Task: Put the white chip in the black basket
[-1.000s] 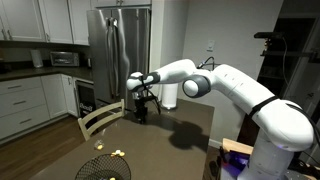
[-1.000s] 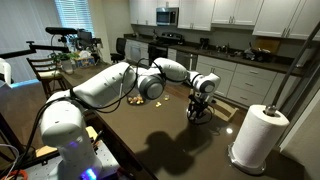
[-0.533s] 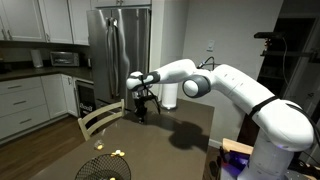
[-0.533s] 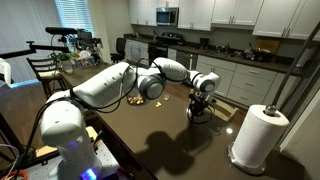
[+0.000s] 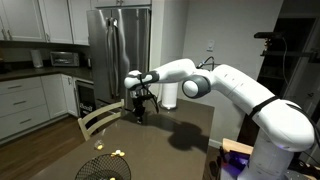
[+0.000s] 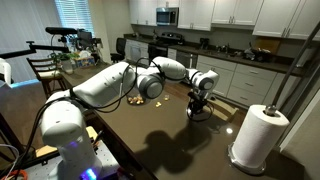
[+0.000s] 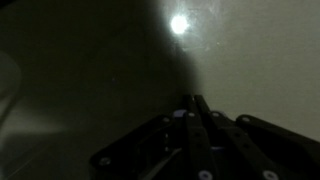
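My gripper hangs low over the far end of the dark table, its tips at or just above the surface; it also shows in the other exterior view. In the wrist view the two fingers are pressed together over the dark tabletop, and I see nothing between them. The white chip does not show in any view. The black basket sits at the near end of the table, far from the gripper, with small pale-yellow bits beside it.
A paper towel roll stands on the table near the gripper and also shows in an exterior view. A wooden chair stands at the table's side. A fridge and kitchen counters stand behind. Yellow bits lie by the arm.
The gripper has edged very slightly sideways near the tabletop; its fingers have closed. Nothing else has moved.
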`<control>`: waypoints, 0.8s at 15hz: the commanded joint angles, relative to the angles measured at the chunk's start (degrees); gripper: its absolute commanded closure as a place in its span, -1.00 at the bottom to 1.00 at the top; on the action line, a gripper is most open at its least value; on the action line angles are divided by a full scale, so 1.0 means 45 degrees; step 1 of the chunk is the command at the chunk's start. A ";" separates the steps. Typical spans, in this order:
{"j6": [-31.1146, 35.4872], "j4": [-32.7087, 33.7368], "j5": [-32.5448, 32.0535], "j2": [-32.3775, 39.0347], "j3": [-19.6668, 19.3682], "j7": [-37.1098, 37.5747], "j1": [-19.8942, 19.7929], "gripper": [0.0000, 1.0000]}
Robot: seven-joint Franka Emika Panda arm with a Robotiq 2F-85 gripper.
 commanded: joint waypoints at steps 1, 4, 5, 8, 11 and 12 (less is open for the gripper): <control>-0.0271 0.0175 -0.0204 -0.0237 -0.0154 0.0323 0.0277 0.92; -0.0160 0.0018 -0.0258 -0.0560 -0.0174 0.0276 0.0541 0.93; -0.0128 -0.0028 -0.0276 -0.0667 -0.0180 0.0253 0.0646 0.91; 0.0028 -0.0273 -0.0362 -0.1100 -0.0253 0.0173 0.1074 0.92; 0.0193 -0.0614 -0.0455 -0.1615 -0.0258 0.0007 0.1621 0.92; 0.0280 -0.0821 -0.0500 -0.1848 -0.0231 -0.0054 0.1844 0.92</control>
